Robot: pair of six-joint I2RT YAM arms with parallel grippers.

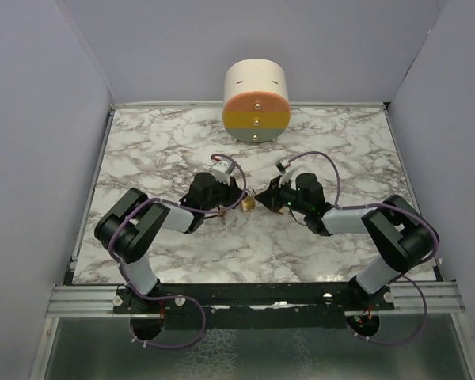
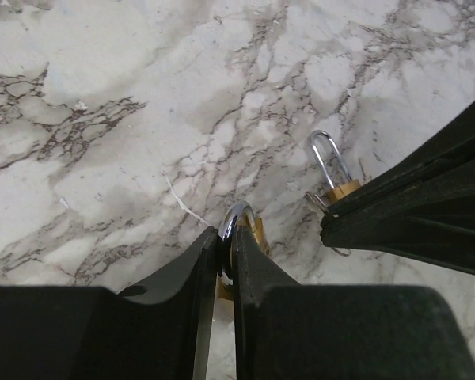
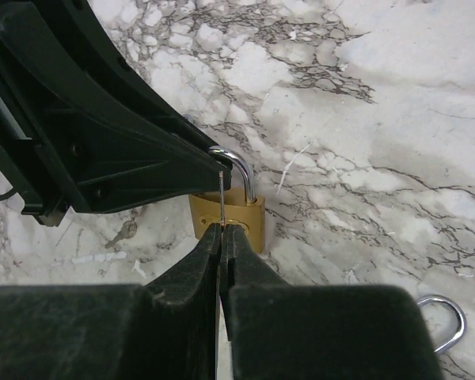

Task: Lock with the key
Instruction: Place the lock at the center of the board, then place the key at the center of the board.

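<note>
Left jaws clamp the padlock (image 3: pixel 245 214) by its shackle (image 3: pixel 241 170), apparently steadying it so right jaws, pinched on the thin key (image 3: pixel 222 202), can turn it.

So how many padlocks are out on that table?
3. One brass padlock is gripped by its shackle in the left pincer; the other two padlocks lie on the marble tabletop, one beside the right pincer and one by the left arm. More could hide under the arms.

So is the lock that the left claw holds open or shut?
Cannot tell. One leg of the shackle sits in the lock; the left gripper hides the other.
</note>
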